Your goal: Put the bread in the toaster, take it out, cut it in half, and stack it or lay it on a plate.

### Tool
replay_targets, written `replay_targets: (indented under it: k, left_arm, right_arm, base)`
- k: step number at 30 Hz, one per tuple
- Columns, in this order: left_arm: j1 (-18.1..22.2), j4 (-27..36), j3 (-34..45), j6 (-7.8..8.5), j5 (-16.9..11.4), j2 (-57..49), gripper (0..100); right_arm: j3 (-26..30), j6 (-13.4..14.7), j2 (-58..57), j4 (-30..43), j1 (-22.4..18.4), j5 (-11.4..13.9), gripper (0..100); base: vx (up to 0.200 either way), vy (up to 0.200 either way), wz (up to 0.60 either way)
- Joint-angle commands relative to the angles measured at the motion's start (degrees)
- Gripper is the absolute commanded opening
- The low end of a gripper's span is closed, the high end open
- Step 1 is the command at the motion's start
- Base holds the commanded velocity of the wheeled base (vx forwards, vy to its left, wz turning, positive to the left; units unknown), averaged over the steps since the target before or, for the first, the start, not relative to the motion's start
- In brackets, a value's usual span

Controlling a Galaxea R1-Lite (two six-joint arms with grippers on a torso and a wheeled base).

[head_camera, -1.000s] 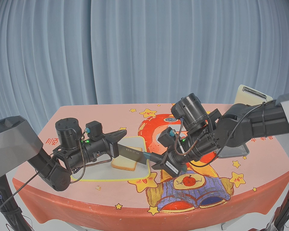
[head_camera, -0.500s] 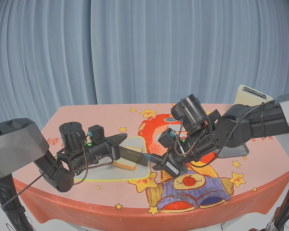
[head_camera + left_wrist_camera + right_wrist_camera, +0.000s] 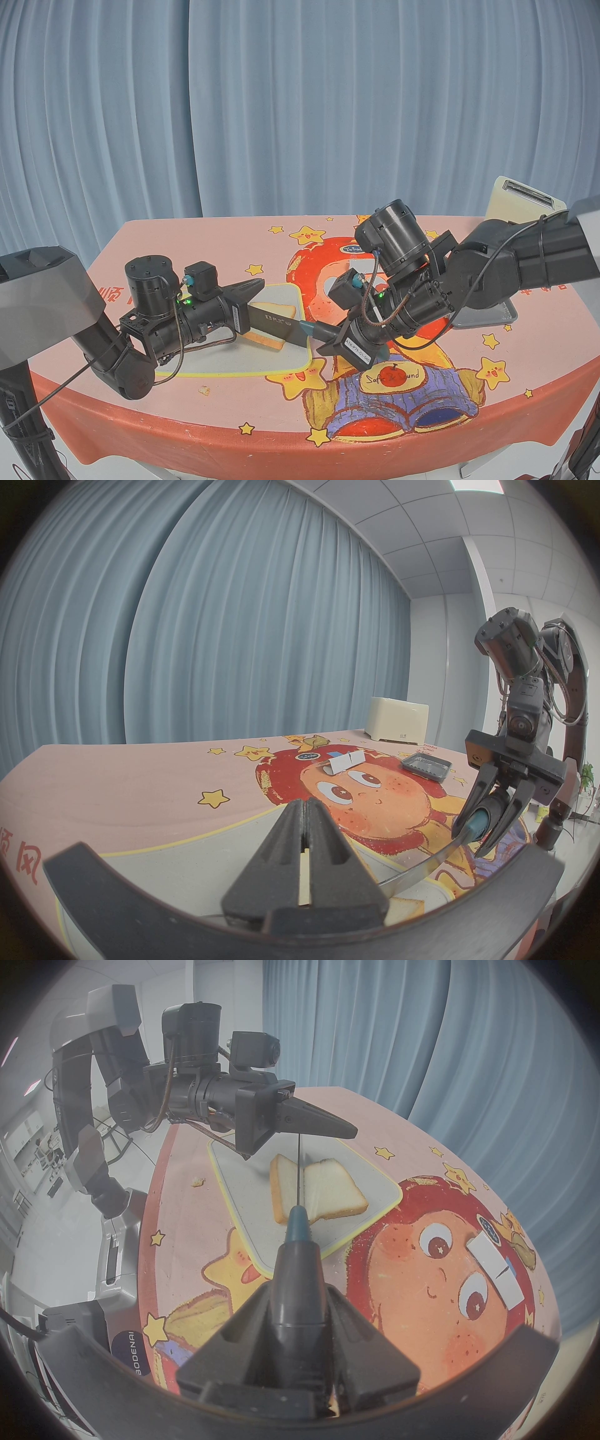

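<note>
The right wrist view catches the knife (image 3: 296, 1232) edge-on, its blade standing in the middle of the bread (image 3: 334, 1188), pale crumb and tan crust on either side; the head view sees the blade's flat side, which hides the cut. The slice lies on the cutting board (image 3: 250, 1191), just ahead of the right gripper (image 3: 300, 1300), clamped on the handle. The left gripper (image 3: 331, 1126), fingers pressed together on nothing visible, sits over the blade's far end; contact is unclear

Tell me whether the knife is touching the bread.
Touching. The right wrist view shows the knife with its blade sunk into the bread, slice showing on both sides of it.
</note>
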Motion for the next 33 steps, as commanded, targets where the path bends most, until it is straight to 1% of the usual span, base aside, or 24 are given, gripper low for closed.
replay_targets:
  k: [1,6,15,22,23,27,33]
  left_arm:
    - [-0.09,0.23,-0.22,-0.01,-0.01,0.43,0]
    - [-0.18,0.4,-1.54,-0.01,-0.1,0.43,0]
    - [-0.26,0.23,-2.07,-0.1,-0.01,0.78,0]
    - [-0.35,0.23,-2.07,-0.19,-0.01,-2.47,0]
    - [-0.35,0.23,-1.71,-0.19,-0.1,-4.66,0]
    - [-0.44,0.23,-1.36,-0.1,-0.19,-4.93,0]
    - [-0.53,0.31,-1.01,-0.01,-0.45,-4.49,0]
  right_arm:
    - [0.16,-0.03,0.35,0.0,-0.14,0.01,0]
    - [1.39,-0.03,0.88,-0.36,-0.31,0.01,0]
    - [0.42,-0.03,0.61,-0.27,-0.23,0.01,0]
    - [-0.19,0.05,0.44,0.0,-0.49,0.27,0]
    - [-0.01,0.14,0.35,0.08,-0.49,0.36,0]
    - [-0.45,0.23,0.7,0.08,-0.49,0.36,0]
    - [-1.16,1.46,0.88,0.17,-0.49,0.8,0]
  base:
    - [0.0,0.0,0.0]
    - [0.0,0.0,0.0]
    - [0.0,0.0,0.0]
    - [0.0,0.0,0.0]
    - [0.0,0.0,0.0]
    - [0.0,0.0,0.0]
    - [0.0,0.0,0.0]
